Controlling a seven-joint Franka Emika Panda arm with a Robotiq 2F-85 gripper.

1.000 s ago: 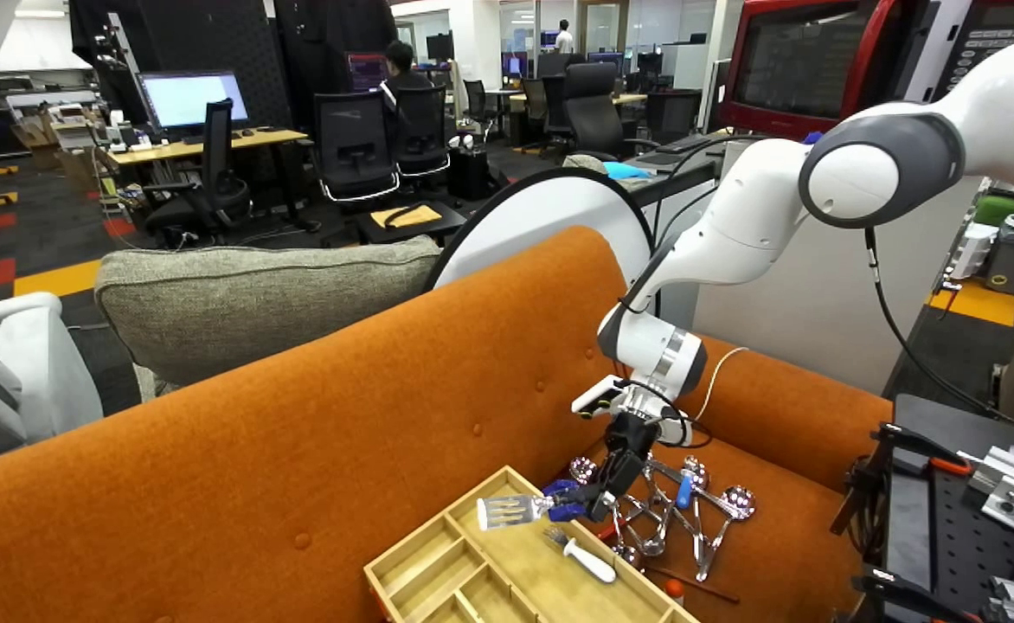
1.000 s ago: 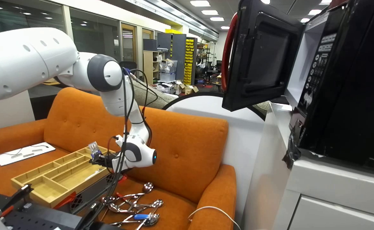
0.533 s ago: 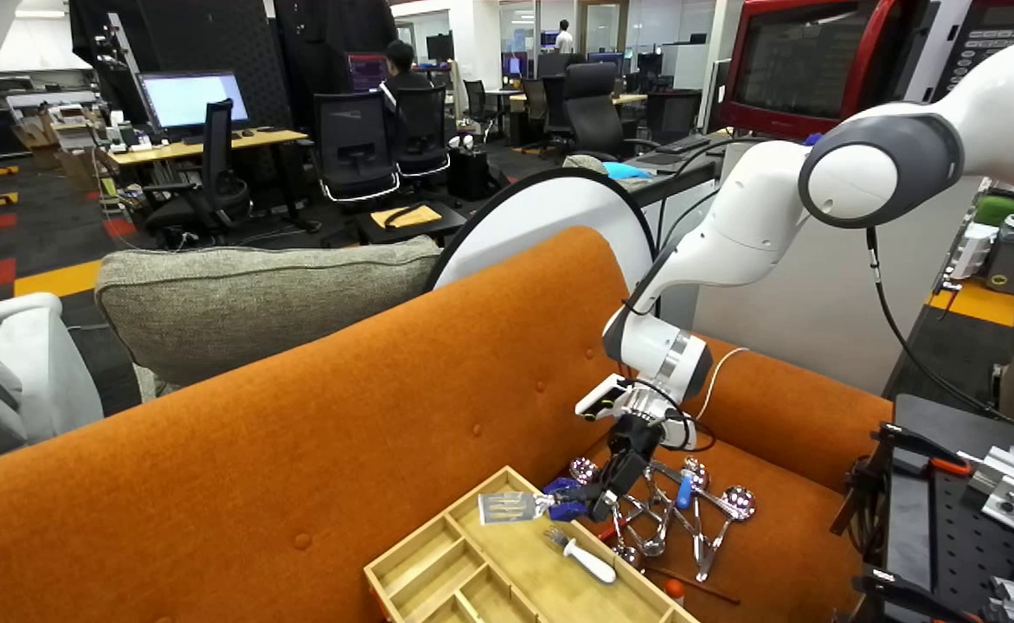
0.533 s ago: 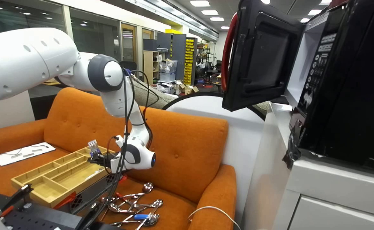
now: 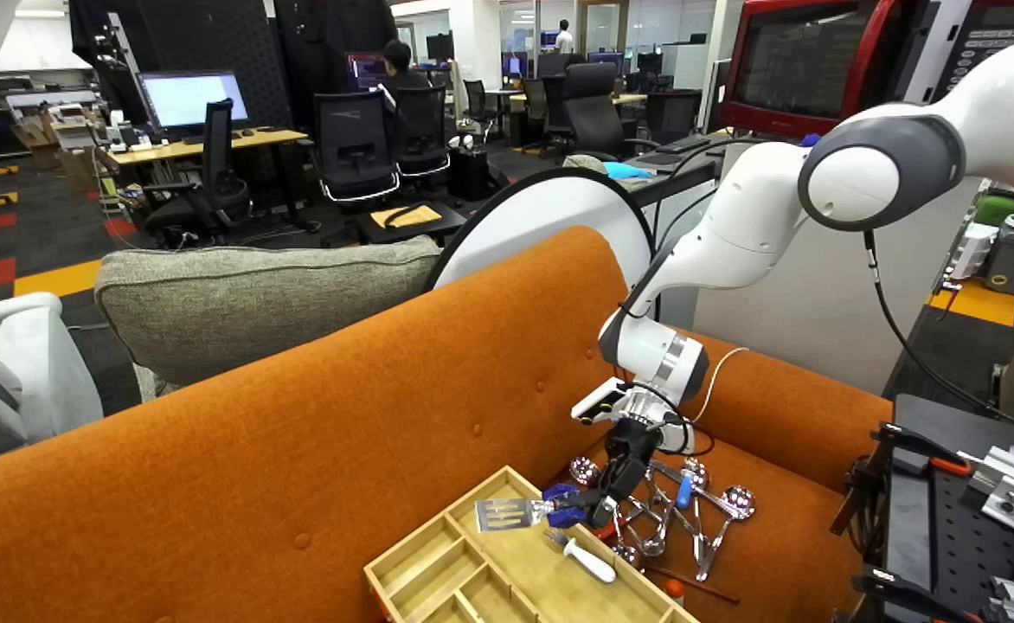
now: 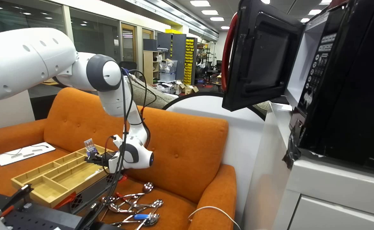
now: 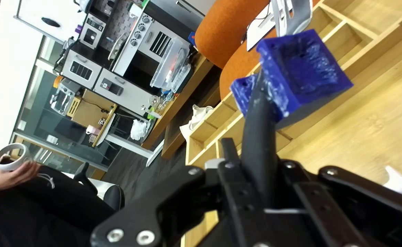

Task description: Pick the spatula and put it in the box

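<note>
While the gripper [image 6: 92, 157] is clamped to handle width on the spatula [image 5: 529, 512], the blade hangs over the box [image 5: 524, 554], pointing to 9 o'clock in an exterior view. Blue block [image 7: 304, 68] beside the handle, near the blade; can't tell what it's fixed to. White-handled fork [image 5: 592, 564] in the box's wide compartment, 4 o'clock from the blade. Metal utensils [image 5: 655, 543] on the orange sofa [image 5: 343, 433], 3 o'clock from it.

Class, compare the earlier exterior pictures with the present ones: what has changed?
The black two-fingered gripper and the slotted metal spatula it holds have shifted slightly toward the left edge of an exterior view. Nothing was newly grasped or released. The pale-wood compartmented tray and the white-handled metal fork inside it stayed put.
</note>
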